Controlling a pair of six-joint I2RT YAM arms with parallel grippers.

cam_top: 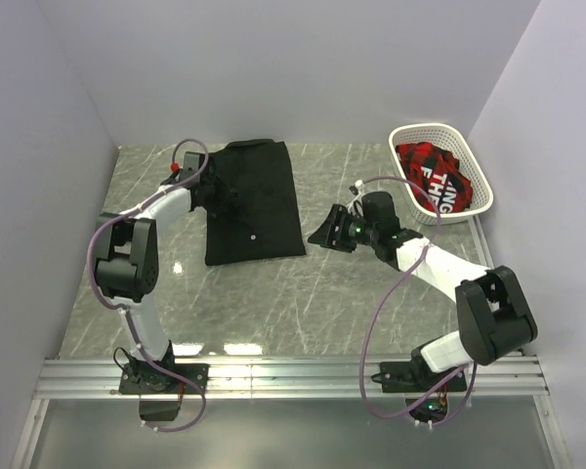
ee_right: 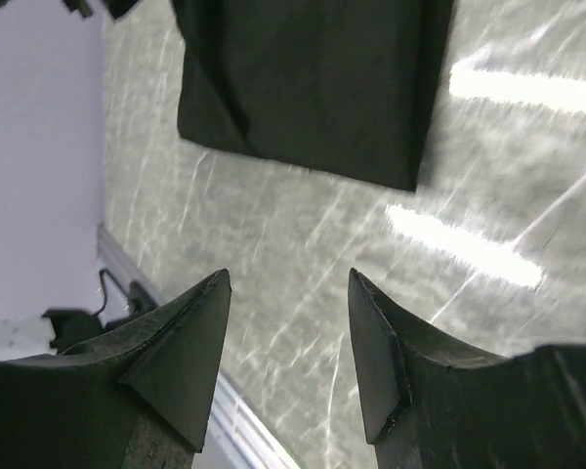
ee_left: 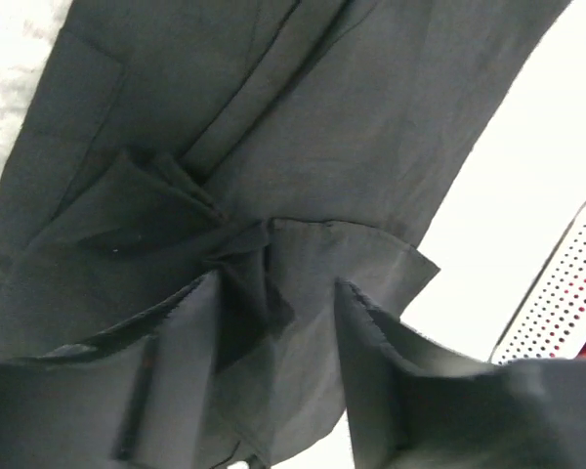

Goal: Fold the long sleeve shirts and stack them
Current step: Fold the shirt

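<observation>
Your black shirt lies folded upper centre on the desk. Left fingers are parted over bunched cloth, releasing; right fingers hover open, empty, clear of it.

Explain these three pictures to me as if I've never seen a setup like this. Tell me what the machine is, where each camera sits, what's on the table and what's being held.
Two robot arms are bolted at the near edge of a marble-look table. The overhead picture looks down from above and behind them. The other two come from cameras on each wrist, with the dark fingers in the foreground. A folded black shirt lies flat on the table. A white basket at far right holds red-and-black clothing. The left gripper has its fingers apart over bunched shirt fabric. The right gripper is open, holding nothing.
</observation>
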